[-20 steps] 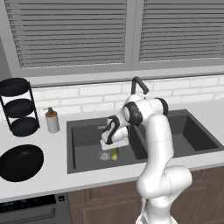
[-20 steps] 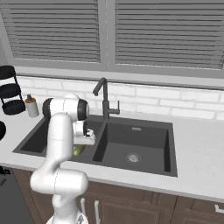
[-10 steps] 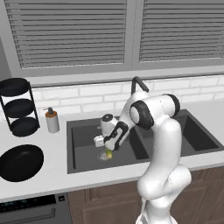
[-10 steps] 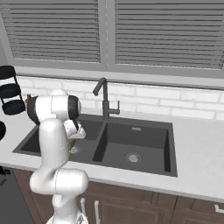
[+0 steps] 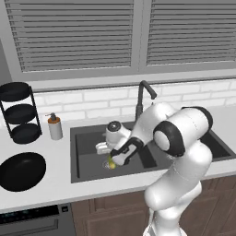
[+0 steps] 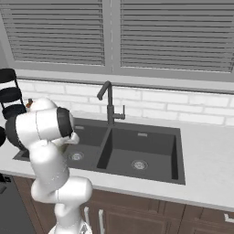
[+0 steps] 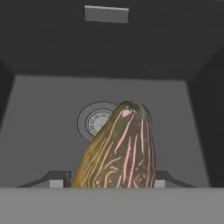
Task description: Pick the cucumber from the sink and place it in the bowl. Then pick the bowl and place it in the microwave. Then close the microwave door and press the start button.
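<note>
In the hand view the yellow-green cucumber (image 7: 120, 148) stands large between my gripper's (image 7: 113, 181) two finger tips, tilted, and the gripper is shut on it. Behind it lie the sink's (image 7: 43, 113) dark floor and a round steel drain (image 7: 92, 119). The left base view has the gripper (image 5: 114, 160) low in the left basin of the sink (image 5: 87, 152), the cucumber (image 5: 111, 162) at its tip over the drain. The wide black bowl (image 5: 22, 170) rests on the counter left of the sink. The microwave is out of view.
A black gooseneck tap (image 5: 144, 92) rises behind the sink (image 6: 151, 151), just behind my arm. A black three-tier rack (image 5: 18, 113) and a soap dispenser (image 5: 55, 126) stand at the back left. An oven front (image 5: 32, 221) sits below the counter.
My arm has swung to the left over the left basin, and the elbow has come forward. The cucumber has stayed at the gripper's tip.
</note>
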Controlling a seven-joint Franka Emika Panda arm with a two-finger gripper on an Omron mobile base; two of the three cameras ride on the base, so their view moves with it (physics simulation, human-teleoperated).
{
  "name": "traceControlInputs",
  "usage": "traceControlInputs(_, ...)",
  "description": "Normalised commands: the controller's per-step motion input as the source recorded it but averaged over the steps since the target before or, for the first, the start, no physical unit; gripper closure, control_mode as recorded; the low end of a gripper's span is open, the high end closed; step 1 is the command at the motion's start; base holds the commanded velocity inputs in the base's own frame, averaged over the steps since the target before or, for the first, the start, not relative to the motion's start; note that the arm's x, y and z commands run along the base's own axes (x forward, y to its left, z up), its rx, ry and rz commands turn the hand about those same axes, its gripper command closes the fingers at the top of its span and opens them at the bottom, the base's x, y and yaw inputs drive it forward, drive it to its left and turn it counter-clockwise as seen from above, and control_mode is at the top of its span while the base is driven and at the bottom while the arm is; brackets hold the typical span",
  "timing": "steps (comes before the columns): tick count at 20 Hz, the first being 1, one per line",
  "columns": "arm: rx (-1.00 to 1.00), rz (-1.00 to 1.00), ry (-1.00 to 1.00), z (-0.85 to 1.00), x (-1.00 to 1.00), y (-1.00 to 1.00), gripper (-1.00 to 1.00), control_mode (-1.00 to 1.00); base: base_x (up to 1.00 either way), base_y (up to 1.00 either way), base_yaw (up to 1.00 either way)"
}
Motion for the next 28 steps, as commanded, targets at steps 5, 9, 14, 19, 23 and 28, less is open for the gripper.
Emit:
traceControlInputs(5, 0.05, 0.0, 0.0, 1.0, -0.38, 0.19, 1.0, -1.0, 0.0, 0.0, 0.0)
traceControlInputs(9, 0.04, 0.0, 0.0, 1.0, -0.36, 0.22, 1.0, -1.0, 0.0, 0.0, 0.0)
traceControlInputs(14, 0.07, 0.0, 0.0, 0.78, -0.39, 0.35, 1.0, -1.0, 0.0, 0.0, 0.0)
traceControlInputs(19, 0.14, 0.07, -0.05, 0.1, -0.68, 0.29, 1.0, -1.0, 0.0, 0.0, 0.0)
traceControlInputs(23, 0.12, 0.1, 0.02, 0.21, -0.18, 0.72, 1.0, -1.0, 0.0, 0.0, 0.0)
traceControlInputs(28, 0.03, 0.11, -0.01, 0.02, 0.0, 0.92, 1.0, -1.0, 0.0, 0.0, 0.0)
